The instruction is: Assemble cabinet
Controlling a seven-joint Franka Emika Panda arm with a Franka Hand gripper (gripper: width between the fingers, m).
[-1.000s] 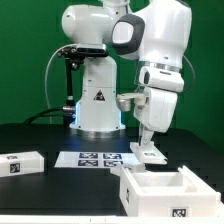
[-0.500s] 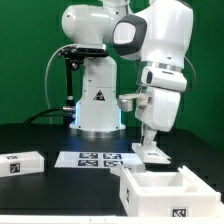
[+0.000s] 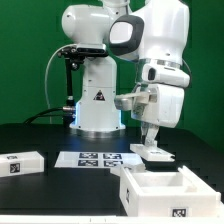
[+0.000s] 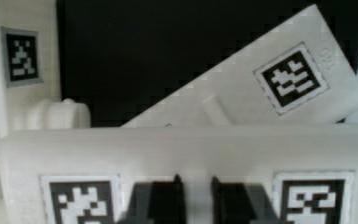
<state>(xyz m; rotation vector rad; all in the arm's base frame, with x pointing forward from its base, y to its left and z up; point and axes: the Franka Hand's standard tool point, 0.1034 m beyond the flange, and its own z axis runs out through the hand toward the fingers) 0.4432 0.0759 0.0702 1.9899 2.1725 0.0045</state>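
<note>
My gripper (image 3: 152, 147) hangs over the table's right side, shut on a flat white cabinet panel (image 3: 154, 155) and holding it just above the table. In the wrist view that panel (image 4: 176, 155) fills the foreground with a tag on each side of my gripper (image 4: 194, 200). Its dark fingers (image 4: 156, 200) stand close together with a thin white strip between them. The open white cabinet box (image 3: 132, 188) stands in front of the gripper. Beyond the held panel the wrist view shows a tilted tagged white part (image 4: 265, 85) and a white part with a small knob (image 4: 51, 113).
The marker board (image 3: 95, 158) lies flat in front of the white robot pedestal (image 3: 97, 100). Another tagged white cabinet part (image 3: 20, 163) lies at the exterior view's left. A black stand with cables rises behind the pedestal.
My gripper has shifted slightly toward the exterior view's right, taking the white panel with it.
</note>
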